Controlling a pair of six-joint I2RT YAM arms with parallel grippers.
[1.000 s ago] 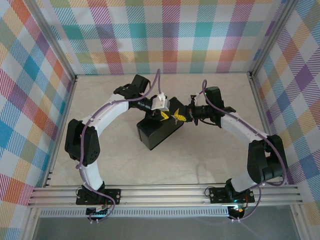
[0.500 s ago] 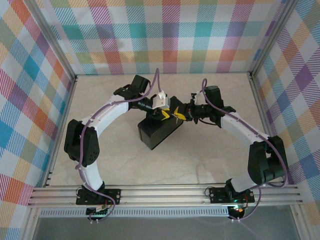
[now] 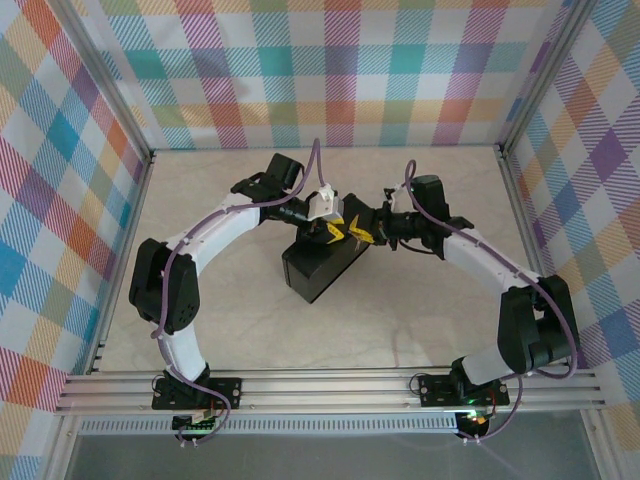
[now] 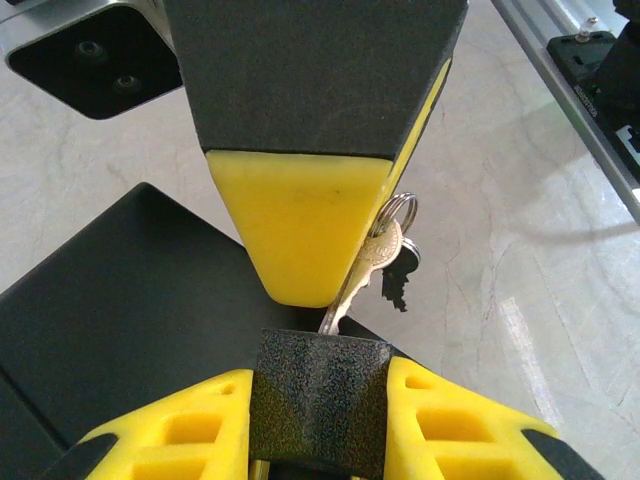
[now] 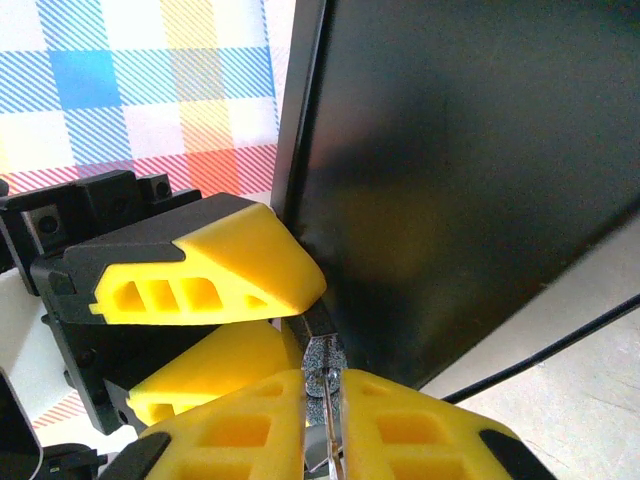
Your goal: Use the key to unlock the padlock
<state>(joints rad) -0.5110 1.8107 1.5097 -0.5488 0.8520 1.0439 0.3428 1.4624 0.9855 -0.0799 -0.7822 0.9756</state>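
At the near edge, both arm bases stood bolted to the aluminium rail (image 3: 330, 388), with the pale marble-patterned table (image 3: 330, 330) stretching away beyond it. Each arm curved outward and back in, so that the two heads met nose to nose toward the middle of the table.

Just nearer than that meeting point lay a black box (image 3: 320, 268), flat on the table and turned at an angle. The grippers met over its far end.

The left gripper (image 3: 328, 230) pointed to the right. In the left wrist view its yellow fingers (image 4: 170, 435) sat pressed against either side of the padlock (image 4: 320, 410), a small dark-grey body with a grainy finish, and held it clamped above the box lid.

The right gripper (image 3: 357, 233) faced it, pointing left. Its fingers were drawn almost together, with only a narrow slit between them, and the key (image 4: 362, 270) stood loose in it. The pale blade ran slantwise from the yellow tip down to the top of the padlock, its point meeting the body there; how far it had gone in could not be made out. A key ring (image 4: 398, 212) hung beside the tip with a second, darker key (image 4: 400, 278) dangling from it.

Farthest off, the plaid back wall (image 3: 340, 70) closed the cell.
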